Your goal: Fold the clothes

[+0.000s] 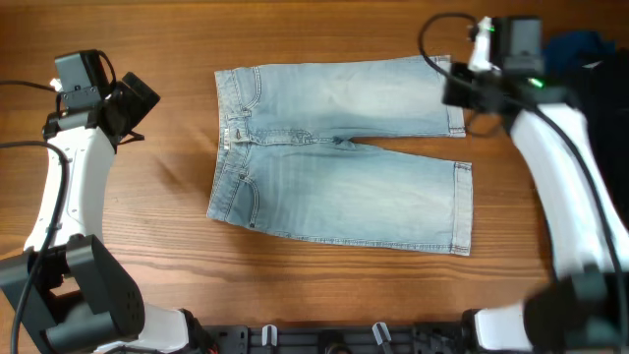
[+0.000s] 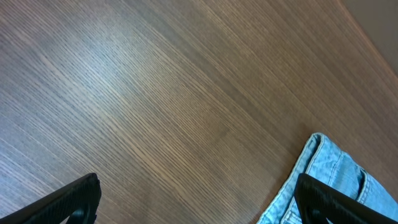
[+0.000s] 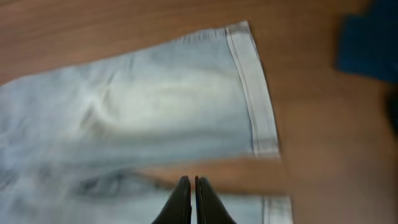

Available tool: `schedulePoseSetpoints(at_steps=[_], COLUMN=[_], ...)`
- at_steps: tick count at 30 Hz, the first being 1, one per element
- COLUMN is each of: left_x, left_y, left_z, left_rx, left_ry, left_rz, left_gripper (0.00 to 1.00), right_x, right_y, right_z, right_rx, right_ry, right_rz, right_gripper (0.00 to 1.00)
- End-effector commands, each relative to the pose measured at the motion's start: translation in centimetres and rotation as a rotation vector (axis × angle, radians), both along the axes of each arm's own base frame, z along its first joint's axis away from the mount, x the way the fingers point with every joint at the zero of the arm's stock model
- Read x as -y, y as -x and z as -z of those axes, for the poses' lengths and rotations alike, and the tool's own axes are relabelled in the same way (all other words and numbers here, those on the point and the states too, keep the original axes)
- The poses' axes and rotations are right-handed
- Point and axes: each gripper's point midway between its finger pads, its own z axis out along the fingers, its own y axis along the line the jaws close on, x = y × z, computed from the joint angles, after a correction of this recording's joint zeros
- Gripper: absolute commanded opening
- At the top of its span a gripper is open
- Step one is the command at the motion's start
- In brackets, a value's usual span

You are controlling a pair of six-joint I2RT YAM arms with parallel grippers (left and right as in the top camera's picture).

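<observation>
The light blue faded jeans (image 1: pixel 334 157) lie flat and spread on the wooden table, waistband to the left, both hemmed cuffs to the right. My left gripper (image 1: pixel 138 98) hovers left of the waistband, open and empty; in the left wrist view its fingers (image 2: pixel 199 199) stand wide apart with the waistband corner (image 2: pixel 329 168) by the right finger. My right gripper (image 1: pixel 460 87) is above the far leg's cuff, shut and empty; in the right wrist view its fingers (image 3: pixel 190 186) are pressed together over the gap between the legs (image 3: pixel 155 106).
A dark blue garment (image 1: pixel 580 49) and a black garment (image 1: pixel 609 108) lie at the table's far right edge. The dark blue one also shows in the right wrist view (image 3: pixel 370 43). Bare wood surrounds the jeans.
</observation>
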Motion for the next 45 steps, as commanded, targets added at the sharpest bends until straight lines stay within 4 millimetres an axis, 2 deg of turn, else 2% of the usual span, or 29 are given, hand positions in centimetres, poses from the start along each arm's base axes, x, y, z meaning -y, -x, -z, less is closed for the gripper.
schedulePoseSetpoints(at_steps=[1,2,4,8,12,16,19,20,22,26,34,38,42,45], left_x=[-0.2,-0.2,-0.2,-0.2,-0.2,-0.2,-0.2,-0.2,-0.2,-0.2,-0.2,-0.2,-0.2,-0.2], left_y=[-0.2,-0.2,-0.2,-0.2,-0.2,-0.2,-0.2,-0.2,-0.2,-0.2,-0.2,-0.2,-0.2,-0.2], left_z=[-1.0,-1.0,-1.0,-1.0,-1.0,-1.0,-1.0,-1.0,-1.0,-1.0,-1.0,-1.0,-1.0,-1.0], left_rx=[0.025,0.025,0.025,0.025,0.025,0.025,0.025,0.025,0.025,0.025,0.025,0.025,0.025,0.025], left_ry=[-0.003,-0.003,-0.003,-0.003,-0.003,-0.003,-0.003,-0.003,-0.003,-0.003,-0.003,-0.003,-0.003,-0.003], left_rz=[-0.001,-0.001,0.0,0.0,-0.001,-0.001,-0.001,0.0,-0.001,-0.001,0.0,-0.001,-0.001,-0.001], left_gripper=[1.0,1.0,1.0,1.0,1.0,1.0,1.0,1.0,1.0,1.0,1.0,1.0,1.0,1.0], right_x=[0.1,0.3,0.4,0.6,0.8,1.3,1.4,1.4,1.4,1.6,1.7,2.6,4.1,5.0], right_y=[4.2,6.0,7.9,11.7,16.4,19.2,21.3,21.7,22.4,23.0,23.9,24.2,23.7,22.3], right_z=[-2.2,-2.4,-2.2,0.0,5.0,8.6,11.1,11.7,12.7,14.0,17.4,18.6,18.9,19.0], right_rx=[-0.038,-0.071,-0.118,-0.274,-0.505,-0.622,-0.697,-0.707,-0.727,-0.737,-0.722,-0.691,-0.641,-0.58], right_ry=[-0.049,-0.058,-0.072,-0.111,-0.135,-0.126,-0.116,-0.113,-0.11,-0.097,-0.131,-0.111,-0.089,-0.113], right_rz=[0.068,0.098,0.142,0.257,0.451,0.613,0.685,0.687,0.715,0.723,0.868,0.936,0.978,1.009], right_gripper=[0.04,0.04,0.04,0.05,0.04,0.05,0.15,0.22,0.54,0.55,0.52,0.53,0.53,0.55])
